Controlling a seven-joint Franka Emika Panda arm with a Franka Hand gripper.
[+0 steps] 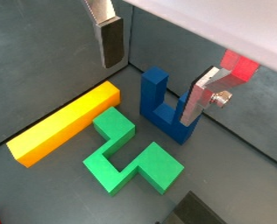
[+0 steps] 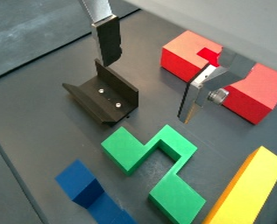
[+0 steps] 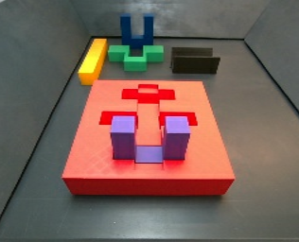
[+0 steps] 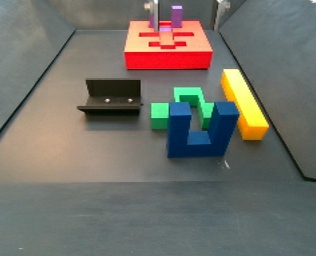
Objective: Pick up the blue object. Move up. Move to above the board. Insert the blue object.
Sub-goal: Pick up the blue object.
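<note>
While hand (image 1: 152, 66) gapes, green block (image 1: 165, 107) seemingly below

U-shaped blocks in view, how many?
2. The blue object stands upright on the floor beside the green block; the purple U-shaped block sits on the board. The claw hangs open above.

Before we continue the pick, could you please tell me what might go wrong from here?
1. The open hand hangs above the green block, which sits close beside the blue object, so a descending finger might strike it.
2. The purple block already stands in the board, possibly crowding insertion.
</note>
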